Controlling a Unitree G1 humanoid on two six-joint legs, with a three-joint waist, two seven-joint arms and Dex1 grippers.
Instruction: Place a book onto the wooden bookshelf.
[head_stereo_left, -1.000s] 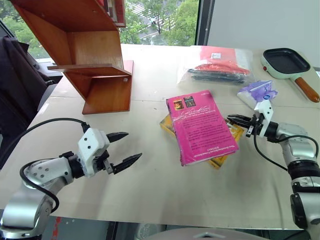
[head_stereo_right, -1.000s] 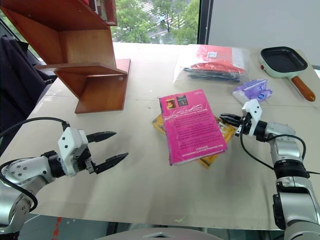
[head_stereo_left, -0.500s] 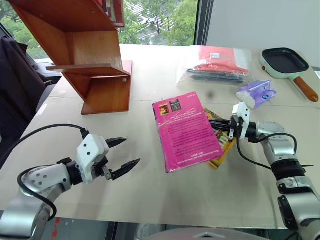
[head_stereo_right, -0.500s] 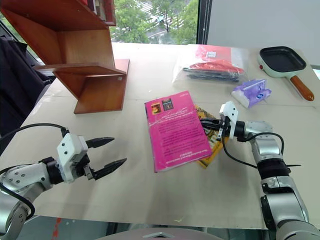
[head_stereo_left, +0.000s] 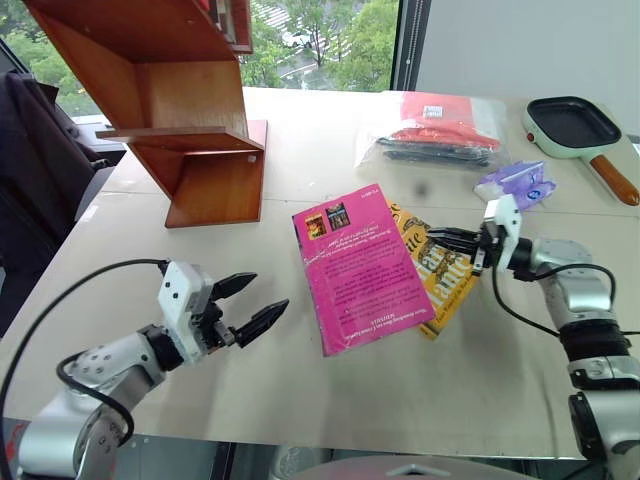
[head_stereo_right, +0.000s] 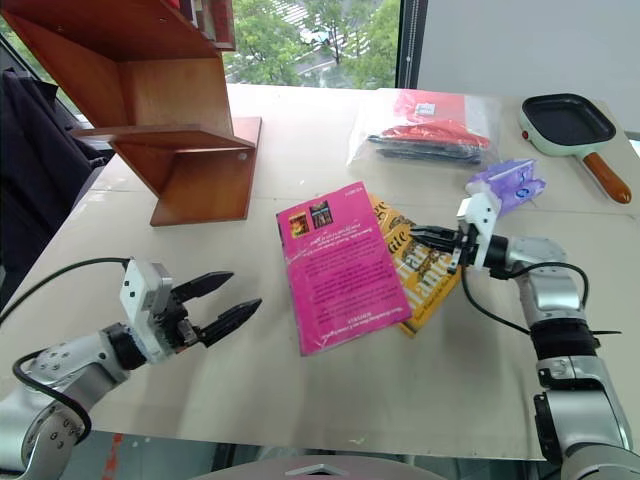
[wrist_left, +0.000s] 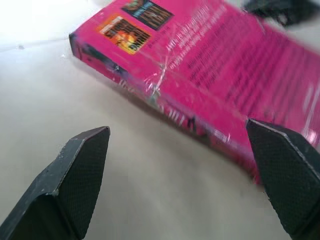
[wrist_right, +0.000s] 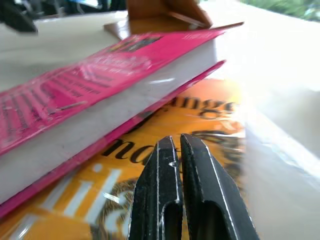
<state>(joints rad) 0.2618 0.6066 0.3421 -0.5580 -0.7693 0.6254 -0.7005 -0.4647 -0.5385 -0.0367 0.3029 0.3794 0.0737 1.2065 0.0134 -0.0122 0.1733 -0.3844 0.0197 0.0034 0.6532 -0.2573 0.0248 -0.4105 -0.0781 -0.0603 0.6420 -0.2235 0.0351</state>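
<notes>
On the desk (head_stereo_left: 300, 400), near its middle, the book (head_stereo_left: 362, 266) lies flat with its magenta cover up, 2 small dark pictures at the corner nearest the wooden bookshelf (head_stereo_left: 180, 110). Its right edge overlaps a yellow book (head_stereo_left: 440, 275), which sticks out from beneath it toward the robot's right. The bookshelf stands at the far left of the desk, well apart from both books, its slanted side panel rising above a flat lower board. The left hand (head_stereo_left: 245, 306) hovers low over the desk to the left of the pink book, fingers spread wide and grasping nothing; in the left wrist view the book's spine sits between and beyond the 2 black fingertips (wrist_left: 80, 170), not touching them. The right hand (head_stereo_right: 432, 237) is clenched, its fingers pressed together with nothing between them, pointing toward the robot's left just above the exposed part of the yellow book and close beside the pink book's page edge. Farther back lie a clear bag of red and dark items (head_stereo_left: 435, 130), a small purple packet (head_stereo_left: 515, 183) and a black pan with a wooden handle (head_stereo_left: 575, 125).
</notes>
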